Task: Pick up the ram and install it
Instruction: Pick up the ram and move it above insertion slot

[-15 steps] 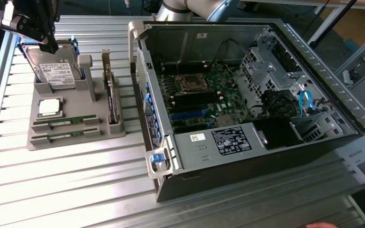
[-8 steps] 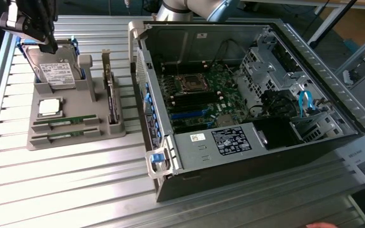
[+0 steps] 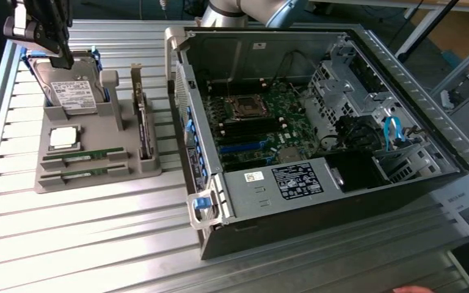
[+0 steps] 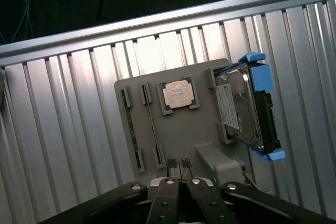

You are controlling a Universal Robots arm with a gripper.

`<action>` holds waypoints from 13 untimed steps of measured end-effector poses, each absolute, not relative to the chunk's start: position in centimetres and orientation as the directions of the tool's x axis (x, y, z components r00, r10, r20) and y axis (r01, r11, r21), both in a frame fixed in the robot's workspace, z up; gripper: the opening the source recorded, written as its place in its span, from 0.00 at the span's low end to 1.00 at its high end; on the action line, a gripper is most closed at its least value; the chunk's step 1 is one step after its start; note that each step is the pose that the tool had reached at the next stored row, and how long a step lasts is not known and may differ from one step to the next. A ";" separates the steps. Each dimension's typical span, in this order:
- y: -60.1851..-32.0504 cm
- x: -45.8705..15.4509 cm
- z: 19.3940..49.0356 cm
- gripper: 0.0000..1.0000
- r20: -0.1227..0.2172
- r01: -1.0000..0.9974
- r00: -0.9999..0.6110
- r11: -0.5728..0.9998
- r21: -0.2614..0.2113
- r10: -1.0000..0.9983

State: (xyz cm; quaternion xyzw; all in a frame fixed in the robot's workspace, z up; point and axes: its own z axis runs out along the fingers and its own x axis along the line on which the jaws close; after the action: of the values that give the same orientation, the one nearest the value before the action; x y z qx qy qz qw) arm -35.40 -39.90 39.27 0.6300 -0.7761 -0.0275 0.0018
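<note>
Two ram sticks, thin green boards, lie side by side in slots at the front of the grey holder tray (image 3: 96,183): one ram (image 3: 83,155) behind, the other ram (image 3: 80,176) in front. In the wrist view both are seen edge-on, ram (image 4: 131,129) and ram (image 4: 153,129). My gripper (image 3: 63,60) hangs high above the tray, to the side of the hard drive (image 3: 71,91), well clear of the sticks. Its fingers (image 4: 170,163) are shut together with nothing between them.
The tray also holds a silver processor (image 3: 63,137), a dark expansion card (image 3: 143,131) standing on edge and the blue-framed hard drive (image 4: 247,108). The open computer case (image 3: 316,183) lies at the exterior view's right, motherboard (image 3: 255,128) exposed. All rests on a ribbed metal table (image 3: 96,244).
</note>
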 end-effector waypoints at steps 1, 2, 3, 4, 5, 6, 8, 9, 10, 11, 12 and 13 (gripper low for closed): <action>-39.9 -35.4 39.3 0.10 -0.032 -0.978 -0.206 0.205 0.045 -0.978; -39.9 -35.4 39.3 0.10 -0.032 -0.978 -0.206 0.205 0.045 -0.978; -39.9 -35.4 39.3 0.10 -0.032 -0.978 -0.206 0.205 0.045 -0.978; -39.9 -35.4 39.3 0.10 -0.032 -0.978 -0.206 0.205 0.045 -0.978; -39.9 -35.4 39.3 0.10 -0.032 -0.978 -0.206 0.205 0.045 -0.978; -39.9 -35.5 39.3 0.10 -0.032 -0.978 -0.206 0.204 0.045 -0.978; -39.9 -35.6 39.3 0.10 -0.032 -0.978 -0.206 0.204 0.045 -0.978; -39.9 -35.6 39.3 0.10 -0.032 -0.978 -0.205 0.204 0.045 -0.978; -39.9 -35.6 39.3 0.10 -0.032 -0.978 -0.205 0.204 0.045 -0.978; -39.9 -35.6 39.3 0.10 -0.032 -0.978 -0.205 0.204 0.045 -0.978; -39.9 -35.6 39.3 0.10 -0.032 -0.978 -0.205 0.204 0.045 -0.978; -39.9 -35.6 39.3 0.10 -0.032 -0.978 -0.205 0.204 0.045 -0.978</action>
State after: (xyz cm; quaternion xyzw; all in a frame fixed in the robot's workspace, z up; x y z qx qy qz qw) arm -35.63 -39.89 39.28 0.6303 -0.7758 -0.0275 0.0018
